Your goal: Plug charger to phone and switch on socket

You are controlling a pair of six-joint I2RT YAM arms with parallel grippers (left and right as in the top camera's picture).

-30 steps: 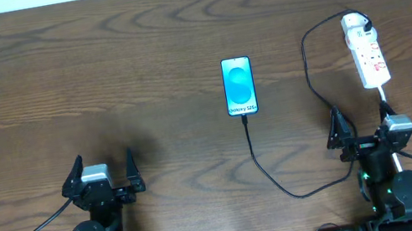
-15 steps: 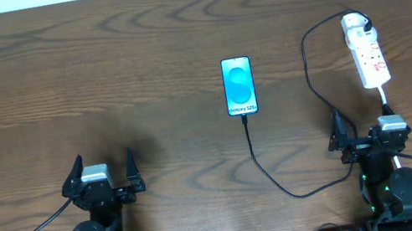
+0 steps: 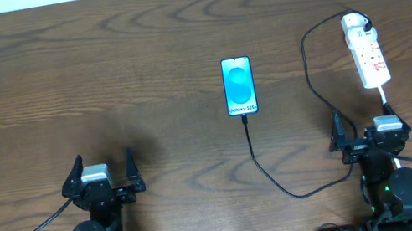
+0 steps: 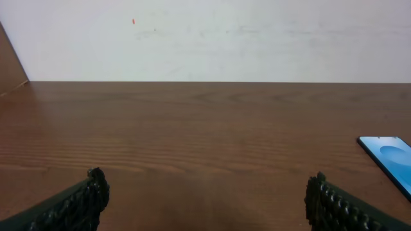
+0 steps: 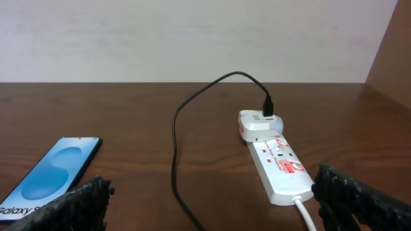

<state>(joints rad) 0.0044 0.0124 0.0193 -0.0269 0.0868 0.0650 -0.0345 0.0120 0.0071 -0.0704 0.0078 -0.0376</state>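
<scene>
Left gripper (image 3: pixel 103 163) and right gripper (image 3: pixel 361 118) gape wide, both empty, at the near edge. Thin black charger cable (image 3: pixel 267 174) trails limp from the slim blue-screened phone (image 3: pixel 239 86) mid-table to the white power strip (image 3: pixel 367 55) far right. It looks light and floppy, so pinch its stiff end by the phone.

A narrow white power strip with red switch marks (image 5: pixel 277 168) lies at right on the brown wooden table (image 5: pixel 141 102), a white adapter (image 5: pixel 255 124) plugged into its far end. A thin black cable (image 5: pixel 174 135) arcs from the adapter leftward and down toward the near edge. A slim blue-screened phone (image 5: pixel 54 172) lies mid-table.
</scene>
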